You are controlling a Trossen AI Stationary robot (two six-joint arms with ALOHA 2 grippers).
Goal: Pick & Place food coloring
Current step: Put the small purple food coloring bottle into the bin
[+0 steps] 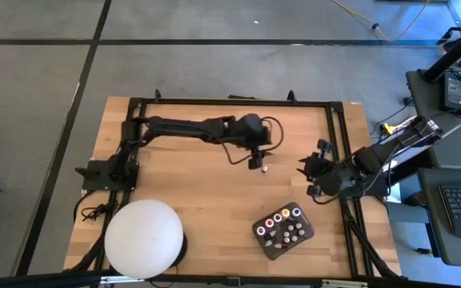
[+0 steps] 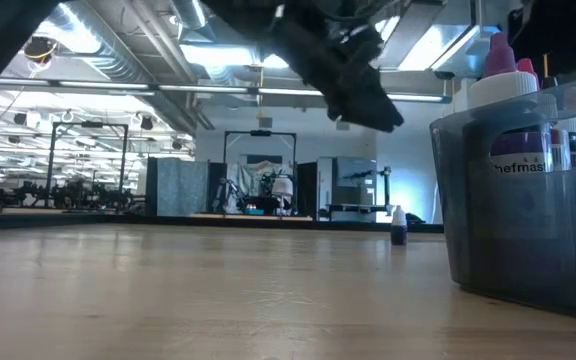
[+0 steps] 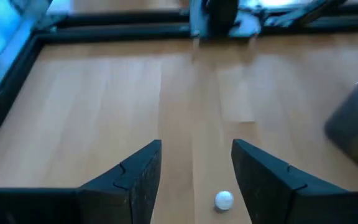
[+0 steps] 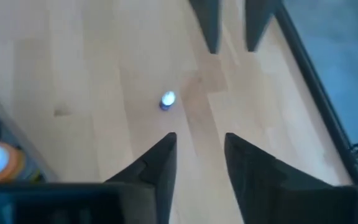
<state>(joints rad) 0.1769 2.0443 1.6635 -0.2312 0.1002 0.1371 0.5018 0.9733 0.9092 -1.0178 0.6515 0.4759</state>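
One small food coloring bottle (image 1: 263, 169) with a white top and a dark body stands upright on its base on the bare wood (image 2: 398, 228). My left gripper (image 1: 258, 163) hangs open well above it. In the left wrist view the bottle's white top (image 3: 224, 200) shows below and between the two spread fingers (image 3: 196, 146), which do not touch it. My right gripper (image 1: 305, 170) is moving and still opening at the table's right side, pointing at the same bottle (image 4: 167, 99). Several more bottles stand in the dark grey tray (image 1: 264, 240).
The dark grey tray (image 2: 508, 210) stands near the front right of the table, its bottles sticking up above the rim. A big white dome (image 1: 144, 238) sits at the front left. A black frame (image 1: 338, 144) borders the wooden table.
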